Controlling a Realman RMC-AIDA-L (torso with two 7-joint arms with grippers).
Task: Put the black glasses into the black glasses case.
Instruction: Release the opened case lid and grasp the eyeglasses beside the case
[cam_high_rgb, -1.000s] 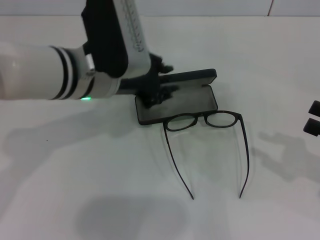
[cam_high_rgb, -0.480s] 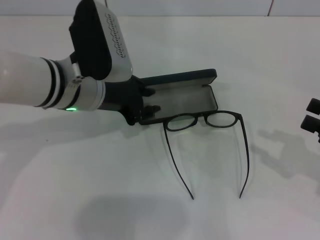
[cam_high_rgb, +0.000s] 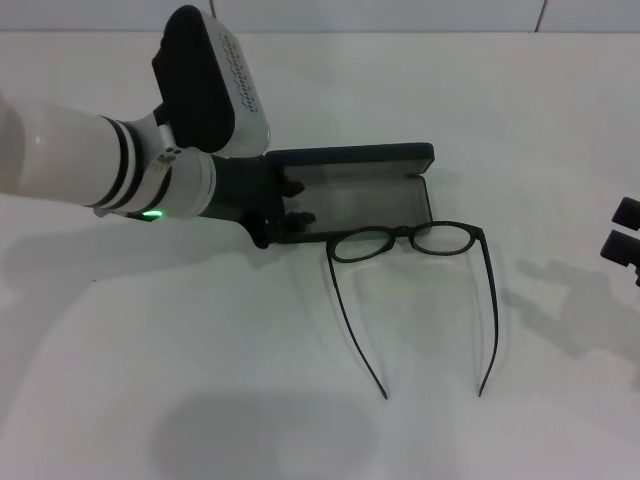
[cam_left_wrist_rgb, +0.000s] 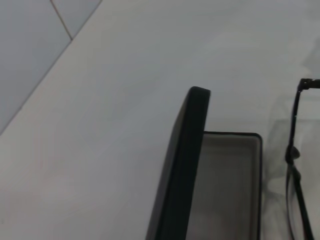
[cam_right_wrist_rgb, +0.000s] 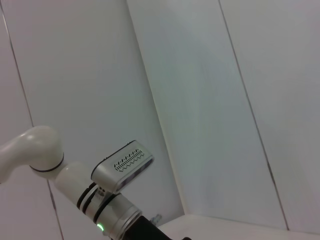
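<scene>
The black glasses case (cam_high_rgb: 365, 205) lies open at the table's middle, grey lining up, its lid (cam_high_rgb: 350, 155) standing along the far side. The black glasses (cam_high_rgb: 405, 240) lie just in front of it, lenses against the case's near edge and temple arms unfolded, pointing toward me. My left gripper (cam_high_rgb: 296, 202) is at the case's left end with its fingers (cam_high_rgb: 290, 185) apart over the lining, holding nothing. The left wrist view shows the lid's edge (cam_left_wrist_rgb: 185, 165), the lining (cam_left_wrist_rgb: 230, 185) and part of the glasses (cam_left_wrist_rgb: 295, 165). My right gripper (cam_high_rgb: 624, 232) is parked at the right edge, open.
The white table (cam_high_rgb: 200, 380) carries nothing else in view. The right wrist view shows only pale wall panels and my left arm (cam_right_wrist_rgb: 115, 200) from afar.
My left gripper drew back to the left, from over the middle of the tray to the case's left end. The case turned slightly. The glasses stayed put.
</scene>
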